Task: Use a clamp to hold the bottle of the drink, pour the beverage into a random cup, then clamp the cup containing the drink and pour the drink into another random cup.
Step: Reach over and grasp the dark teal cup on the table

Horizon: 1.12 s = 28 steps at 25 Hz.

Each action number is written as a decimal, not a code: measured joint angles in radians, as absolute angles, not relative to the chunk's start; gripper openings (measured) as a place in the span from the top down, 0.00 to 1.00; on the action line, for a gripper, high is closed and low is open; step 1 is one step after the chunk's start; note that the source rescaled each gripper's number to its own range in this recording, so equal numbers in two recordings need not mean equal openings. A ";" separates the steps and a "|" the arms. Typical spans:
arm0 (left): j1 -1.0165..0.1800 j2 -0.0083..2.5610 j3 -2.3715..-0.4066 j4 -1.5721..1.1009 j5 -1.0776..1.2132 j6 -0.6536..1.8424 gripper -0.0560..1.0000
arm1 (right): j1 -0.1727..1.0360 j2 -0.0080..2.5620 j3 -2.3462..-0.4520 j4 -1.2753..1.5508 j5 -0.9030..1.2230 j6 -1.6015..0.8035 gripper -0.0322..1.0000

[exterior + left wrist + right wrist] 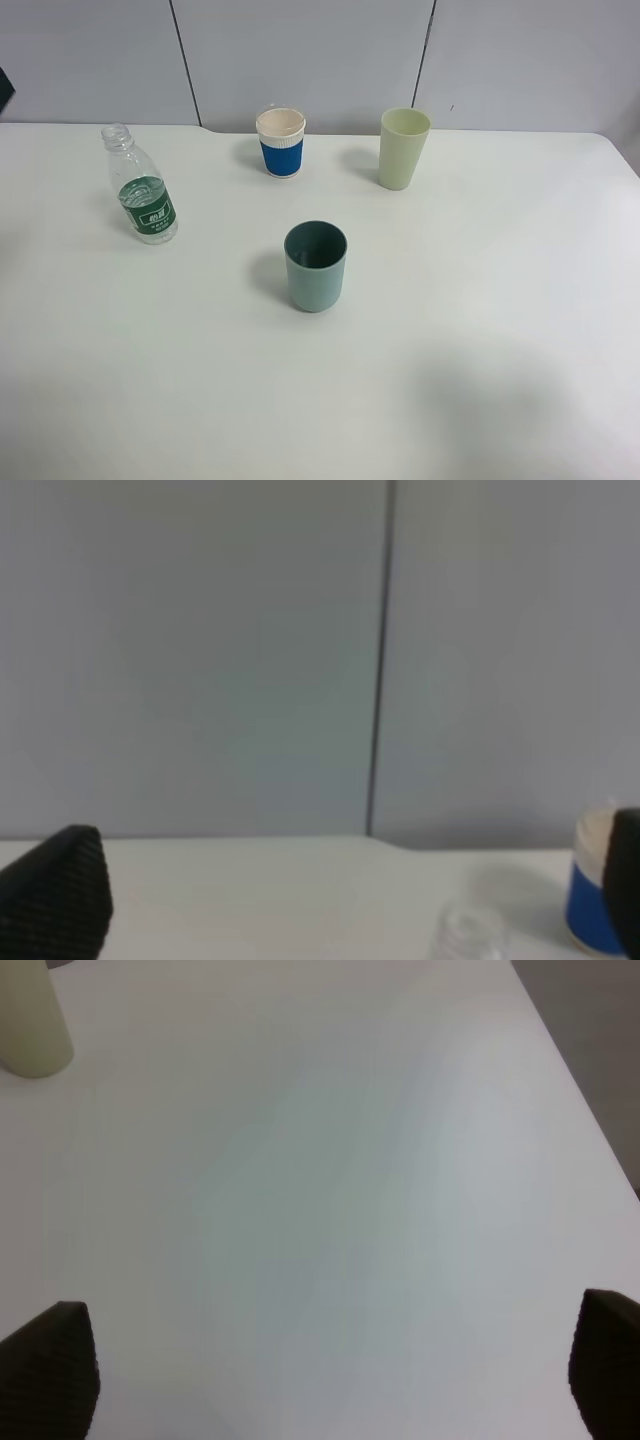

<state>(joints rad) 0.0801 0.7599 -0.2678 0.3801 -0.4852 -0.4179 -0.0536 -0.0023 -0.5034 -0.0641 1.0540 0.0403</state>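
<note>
The capless clear bottle (140, 185) with a green label stands upright at the table's left; the beverage inside is too clear to make out. A teal tumbler (315, 265) stands mid-table, showing a dark inside. Behind it is the white cup with a blue sleeve (281, 142). Only a dark tip of the left arm shows in the high view, at its upper left edge. In its wrist view my left gripper (340, 905) is open with its jaws wide, the bottle's mouth (470, 932) and the blue-sleeved cup (592, 905) blurred ahead of it. My right gripper (325, 1375) is open over bare table.
A taller pale green tapered cup (403, 147) stands at the back right and also shows in the right wrist view (30, 1020). The white table (480, 380) runs to a grey panelled wall (320, 50). Its right edge (585, 1100) lies beyond the right gripper.
</note>
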 joint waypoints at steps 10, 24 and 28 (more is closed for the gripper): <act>0.080 0.482 -0.445 0.135 0.104 -0.131 0.00 | -0.054 -0.002 -0.503 -0.064 1.054 0.040 0.01; 0.080 0.135 -0.566 -0.027 0.732 0.042 0.00 | -0.054 -0.002 -0.503 -0.064 1.054 0.040 0.01; 0.080 0.055 -0.566 -0.027 0.841 0.042 0.00 | -0.054 -0.002 -0.503 -0.064 1.054 0.040 0.01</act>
